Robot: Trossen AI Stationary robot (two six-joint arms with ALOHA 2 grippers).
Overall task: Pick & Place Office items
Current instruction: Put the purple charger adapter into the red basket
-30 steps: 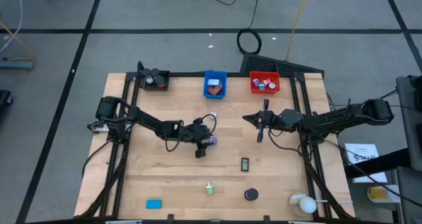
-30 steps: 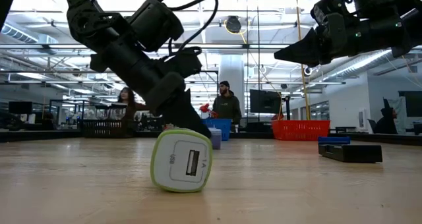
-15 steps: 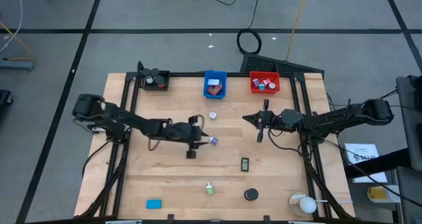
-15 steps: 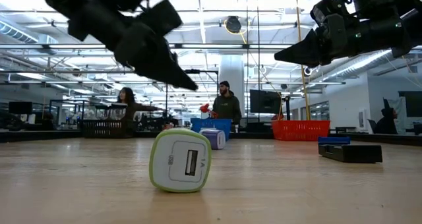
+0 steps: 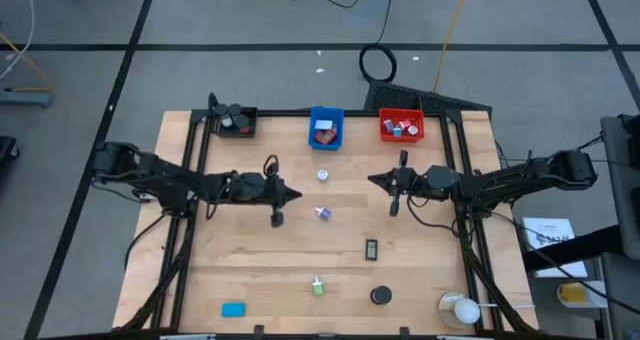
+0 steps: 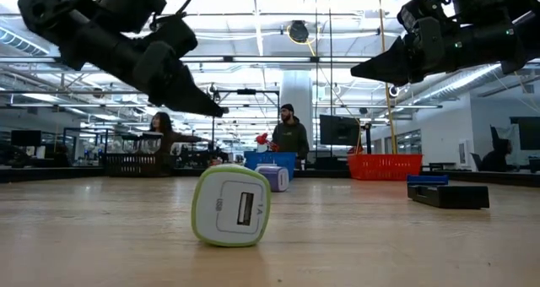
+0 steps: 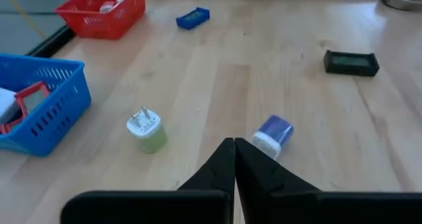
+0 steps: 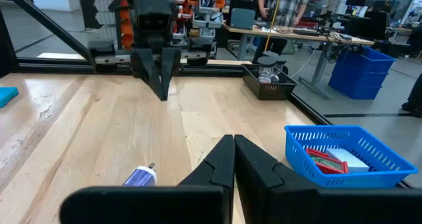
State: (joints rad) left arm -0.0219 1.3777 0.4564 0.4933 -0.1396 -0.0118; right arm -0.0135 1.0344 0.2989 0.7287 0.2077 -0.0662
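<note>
Left gripper (image 7: 234, 145) jaws pressed together, empty, raised; purple charger (image 7: 271, 134) lies on the table just ahead of its tips, long axis slanting away. Right gripper (image 5: 396, 190) beyond the charger, also pinched shut, farther off; left nearer

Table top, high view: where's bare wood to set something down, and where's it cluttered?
Free: the left front, between the left frame rail and the blue block; also the strip between the black bin and blue bin. Crowded: the middle and right front, with the purple-capped plug, black block, green charger and black disc.
</note>
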